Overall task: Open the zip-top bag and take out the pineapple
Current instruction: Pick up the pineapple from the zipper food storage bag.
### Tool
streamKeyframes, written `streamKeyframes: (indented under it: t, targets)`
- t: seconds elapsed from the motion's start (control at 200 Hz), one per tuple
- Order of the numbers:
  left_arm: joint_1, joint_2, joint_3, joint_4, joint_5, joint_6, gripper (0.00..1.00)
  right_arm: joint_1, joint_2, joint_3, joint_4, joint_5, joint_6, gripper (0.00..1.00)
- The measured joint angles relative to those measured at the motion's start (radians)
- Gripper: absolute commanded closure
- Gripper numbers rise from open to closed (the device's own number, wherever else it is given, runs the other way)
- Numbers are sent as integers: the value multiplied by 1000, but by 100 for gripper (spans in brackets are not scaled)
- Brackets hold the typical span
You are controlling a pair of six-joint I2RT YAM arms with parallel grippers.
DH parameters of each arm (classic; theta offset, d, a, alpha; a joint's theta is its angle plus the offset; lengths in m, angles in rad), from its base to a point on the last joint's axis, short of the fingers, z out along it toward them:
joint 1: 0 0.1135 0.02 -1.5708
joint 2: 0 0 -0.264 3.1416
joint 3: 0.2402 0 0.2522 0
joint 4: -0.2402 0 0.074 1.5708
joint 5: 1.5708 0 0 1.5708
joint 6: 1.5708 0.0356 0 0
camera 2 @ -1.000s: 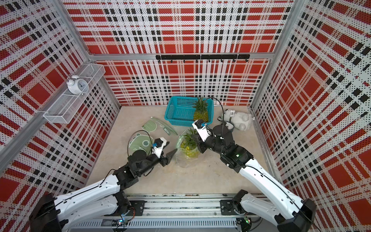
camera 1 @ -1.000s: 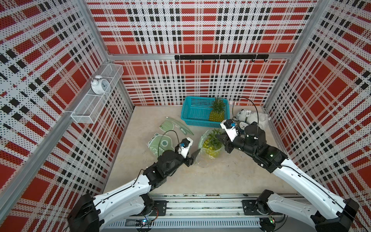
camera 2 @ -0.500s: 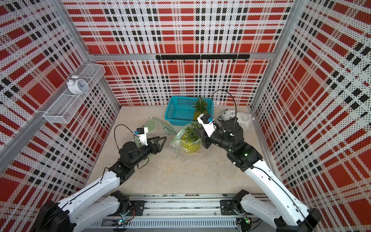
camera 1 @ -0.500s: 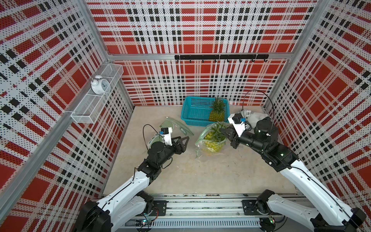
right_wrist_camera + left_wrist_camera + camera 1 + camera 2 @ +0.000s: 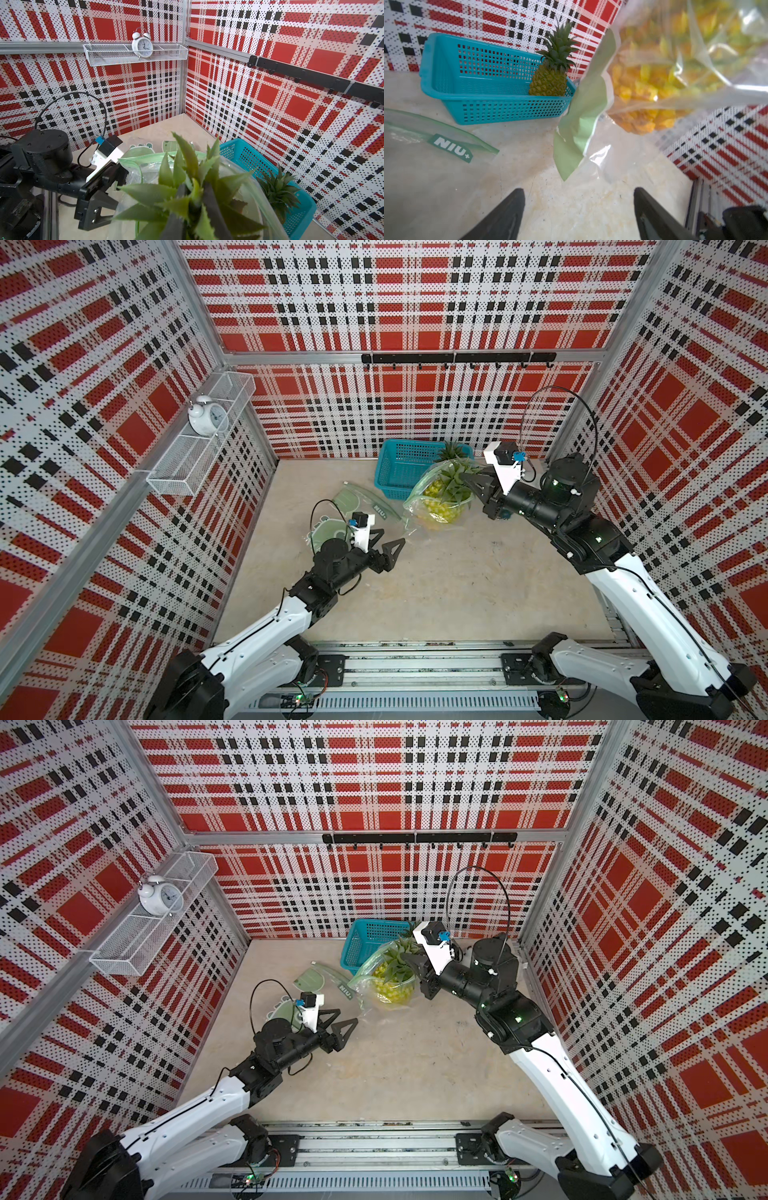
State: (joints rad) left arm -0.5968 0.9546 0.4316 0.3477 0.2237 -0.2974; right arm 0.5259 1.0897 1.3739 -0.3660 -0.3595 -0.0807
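The pineapple (image 5: 441, 502) hangs inside the clear zip-top bag (image 5: 417, 494), lifted near the back of the table. Its green crown (image 5: 166, 180) pokes out of the bag's open green-edged mouth (image 5: 145, 160). My right gripper (image 5: 467, 480) is shut on the crown leaves; the wrist view shows its dark fingers (image 5: 209, 199) among them. My left gripper (image 5: 388, 540) is open and holds nothing, low over the table to the left of the bag. In its wrist view the bag's loose green edge (image 5: 583, 124) dangles ahead of the spread fingers (image 5: 512, 207).
A teal basket (image 5: 399, 464) at the back wall holds a second pineapple (image 5: 550, 76). Empty zip bags (image 5: 361, 506) lie flat on the table beside my left gripper. A white alarm clock (image 5: 205, 418) sits on the wire shelf on the left wall. A black hook rail (image 5: 457, 358) runs along the back wall.
My left gripper has drawn back leftward from the bag and its jaws have spread wider. My right gripper has carried the pineapple and bag up toward the back right.
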Motion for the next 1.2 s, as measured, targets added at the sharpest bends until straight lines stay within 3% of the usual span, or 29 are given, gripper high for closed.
streamKeyframes:
  t: [0.366, 0.666, 0.892, 0.972, 1.047, 1.197]
  targets:
    - [-35, 54, -49, 90, 13, 320, 7, 0, 10, 5, -34, -39, 19, 100]
    - [-92, 203, -48, 170, 3, 455, 15, 0, 26, 21, -33, -65, 32, 100]
    - [-120, 328, 8, 221, -34, 475, 43, 0, 32, 21, -33, -74, 45, 100]
    - [-131, 349, 18, 251, -46, 482, 66, 0, 32, 21, -33, -72, 45, 100]
    - [-139, 356, 18, 280, -48, 479, 100, 0, 32, 20, -33, -71, 45, 100]
    - [-151, 357, 13, 341, -64, 478, 100, 0, 32, 20, -29, -71, 48, 100]
